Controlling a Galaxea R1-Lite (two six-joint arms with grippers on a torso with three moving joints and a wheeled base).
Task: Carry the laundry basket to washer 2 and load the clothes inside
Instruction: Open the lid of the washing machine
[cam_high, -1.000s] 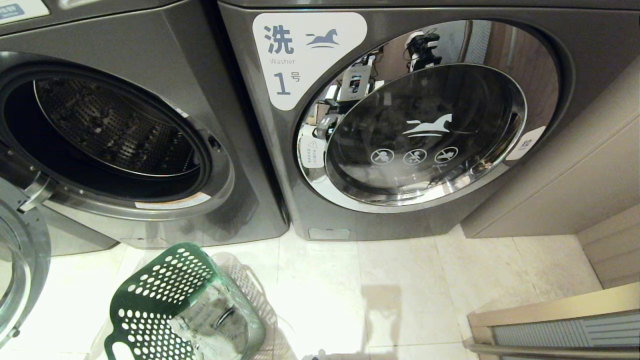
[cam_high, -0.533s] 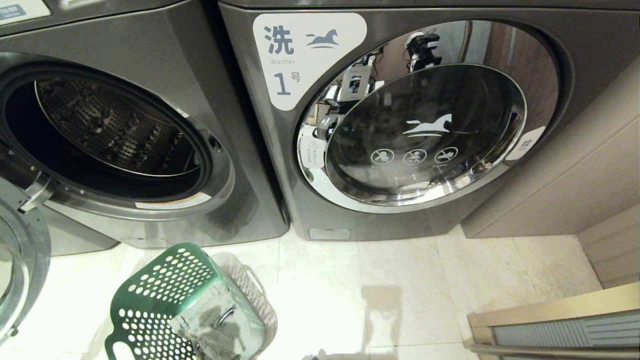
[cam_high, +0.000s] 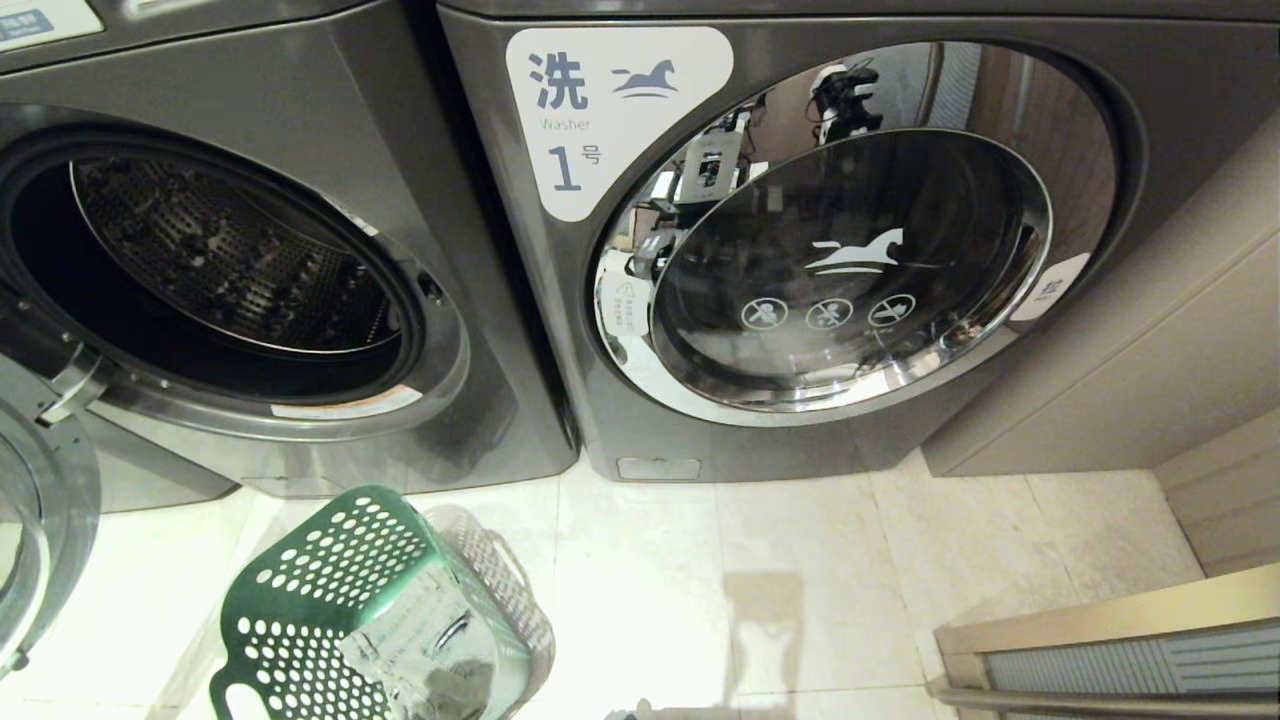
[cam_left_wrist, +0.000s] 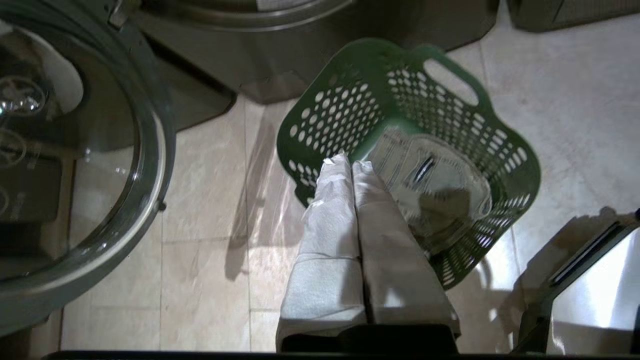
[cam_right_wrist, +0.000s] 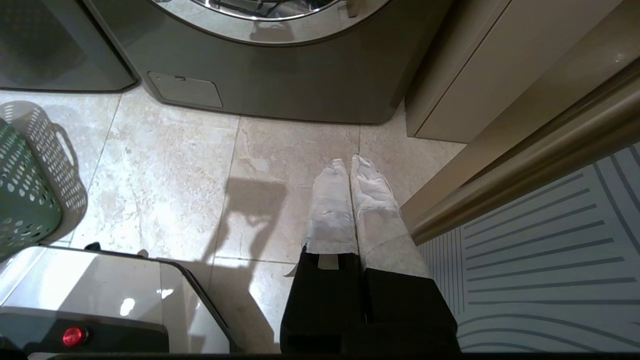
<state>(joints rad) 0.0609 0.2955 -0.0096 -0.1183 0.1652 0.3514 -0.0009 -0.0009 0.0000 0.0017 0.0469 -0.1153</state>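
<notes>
The laundry basket (cam_high: 330, 580) stands on the floor tiles in front of washer 2 (cam_high: 250, 260), dark green and perforated. Light grey cloth shows on its floor. The clothes are in view. Washer 2's door (cam_high: 50, 540) hangs open and its drum looks dark; its number label is cut off. In the left wrist view my left gripper (cam_left_wrist: 350, 162) is shut with nothing in it, its white-wrapped tips above the basket's (cam_left_wrist: 450, 115) near rim. My right gripper (cam_right_wrist: 350, 162) is shut and empty over bare tiles, right of the basket (cam_right_wrist: 20, 200).
The washer marked 1 (cam_high: 620, 120) stands shut to the right of the open one. A beige cabinet (cam_high: 1150, 350) and a raised threshold with a striped mat (cam_high: 1100, 650) close off the right. The open door's glass (cam_left_wrist: 75, 175) and my base (cam_right_wrist: 100, 300) flank the basket.
Washers and basket keep their places in the head view. Only the shadow on the basket's floor has slid toward the near edge.
</notes>
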